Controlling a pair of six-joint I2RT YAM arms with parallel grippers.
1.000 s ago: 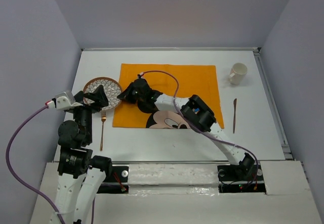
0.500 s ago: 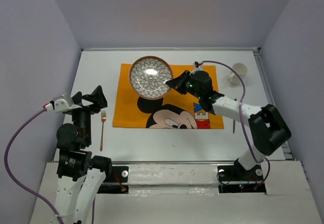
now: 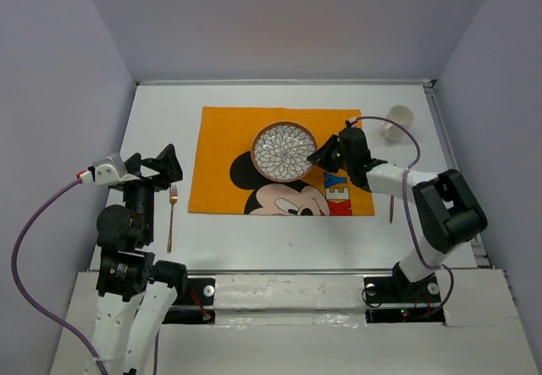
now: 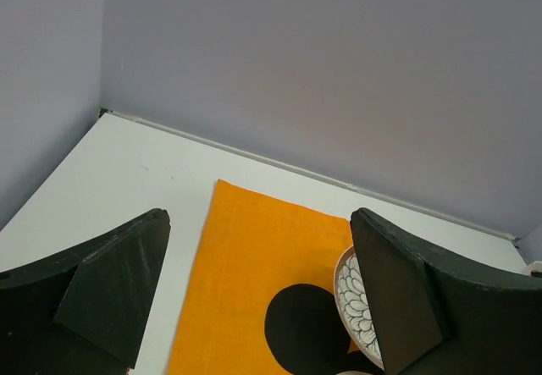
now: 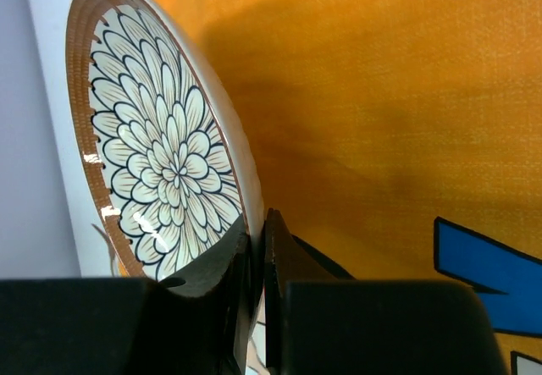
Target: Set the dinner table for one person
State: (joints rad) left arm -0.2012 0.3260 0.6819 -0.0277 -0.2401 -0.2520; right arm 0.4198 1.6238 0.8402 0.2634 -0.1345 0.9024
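While over mat (image 3: pixel 224 134): plate (image 3: pixel 284 151) in R-gripper (image 3: pixel 317 157)

Top external, high above the near edge, looking down on the whole dinner table (image 3: pixel 254 231); left wrist, raised, facing the far wall (image 4: pixel 339 70) over the placemat (image 4: pixel 246 273); right wrist, hard against the plate (image 5: pixel 161 163); plate, placemat in all.

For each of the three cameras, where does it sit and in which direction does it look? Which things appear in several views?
Top external: above and behind the robot, looking down on the dinner table; left arm and right arm show.
Left wrist: on the left arm, facing the far wall over the placemat; the open left tool shows.
Right wrist: low over the placemat, facing the plate; the right tool shows, shut on its rim.
Shared: all three show plate and placemat.
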